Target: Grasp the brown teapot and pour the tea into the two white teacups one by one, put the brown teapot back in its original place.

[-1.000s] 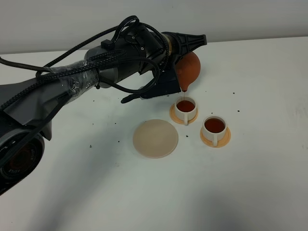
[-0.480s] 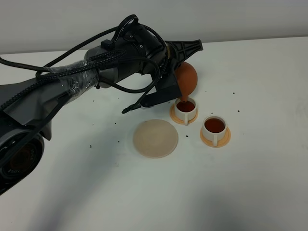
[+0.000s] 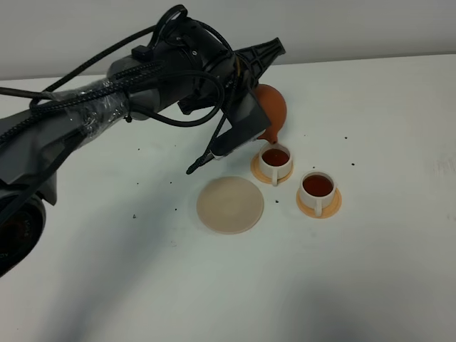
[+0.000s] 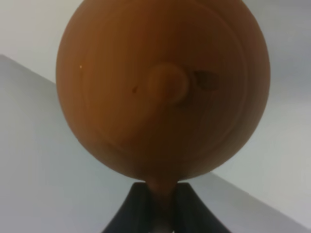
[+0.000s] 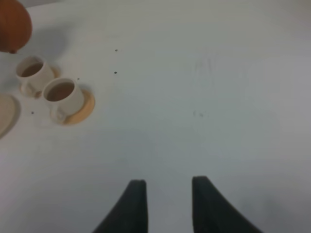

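My left gripper (image 3: pixel 254 90) is shut on the loop handle of the brown teapot (image 3: pixel 271 111), which hangs tilted with its spout down just over the rear white teacup (image 3: pixel 274 159). The left wrist view is filled by the teapot's (image 4: pixel 163 87) lid side, with the left gripper (image 4: pixel 163 213) pinching the handle. Both teacups hold dark tea (image 3: pixel 318 184); the front teacup (image 3: pixel 318 189) stands on an orange saucer (image 3: pixel 333 207). The beige coaster (image 3: pixel 230 204) lies bare to their left. My right gripper (image 5: pixel 167 194) is open over bare table, far from the teacups (image 5: pixel 60 94).
The thick black left arm (image 3: pixel 107 114) with its cables crosses the table's left half. Small dark specks (image 3: pixel 135 214) dot the white tabletop. The table's back edge (image 3: pixel 370 58) meets a grey wall.
The left wrist has rolled and drawn slightly left, bringing the teapot lower over the rear cup. The thin stream seen a second ago no longer shows.
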Controlling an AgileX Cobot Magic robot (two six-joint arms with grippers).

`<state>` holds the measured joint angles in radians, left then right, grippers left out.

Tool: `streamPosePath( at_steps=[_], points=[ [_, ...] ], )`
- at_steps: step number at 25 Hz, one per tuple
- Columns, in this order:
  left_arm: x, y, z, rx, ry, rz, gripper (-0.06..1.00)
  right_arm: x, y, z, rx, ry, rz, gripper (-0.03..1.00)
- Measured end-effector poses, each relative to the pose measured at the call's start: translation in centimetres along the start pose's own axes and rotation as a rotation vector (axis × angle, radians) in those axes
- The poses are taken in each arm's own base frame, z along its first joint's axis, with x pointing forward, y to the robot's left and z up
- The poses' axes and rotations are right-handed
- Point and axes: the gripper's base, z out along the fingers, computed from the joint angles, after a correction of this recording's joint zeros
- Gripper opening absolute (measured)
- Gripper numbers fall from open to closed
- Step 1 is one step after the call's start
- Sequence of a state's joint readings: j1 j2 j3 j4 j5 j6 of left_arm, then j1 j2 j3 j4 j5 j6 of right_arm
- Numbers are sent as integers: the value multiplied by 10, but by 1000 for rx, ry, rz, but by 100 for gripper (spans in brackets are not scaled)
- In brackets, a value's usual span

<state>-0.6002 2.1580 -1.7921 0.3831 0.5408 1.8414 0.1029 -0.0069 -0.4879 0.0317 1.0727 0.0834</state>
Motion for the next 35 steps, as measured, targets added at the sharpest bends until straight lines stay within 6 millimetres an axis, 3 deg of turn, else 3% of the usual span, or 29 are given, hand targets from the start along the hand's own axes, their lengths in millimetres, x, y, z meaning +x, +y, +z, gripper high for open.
streamPosePath(
  at_steps=[6, 11, 23, 28, 35],
  points=[
    [16, -17, -14, 125, 1, -231, 13, 0, 0, 0, 0, 0, 0, 24],
    [13, -31, -16, 261, -44, -443, 13, 0, 0, 0, 0, 0, 0, 24],
    [9, -59, -1, 500, -74, -998, 13, 0, 0, 0, 0, 0, 0, 24],
    [8, -61, -2, 549, -78, -1202, 13, 0, 0, 0, -1, 0, 1, 24],
    [8, -51, -35, 616, -118, -1527, 13, 0, 0, 0, -1, 0, 1, 24]
  ],
)
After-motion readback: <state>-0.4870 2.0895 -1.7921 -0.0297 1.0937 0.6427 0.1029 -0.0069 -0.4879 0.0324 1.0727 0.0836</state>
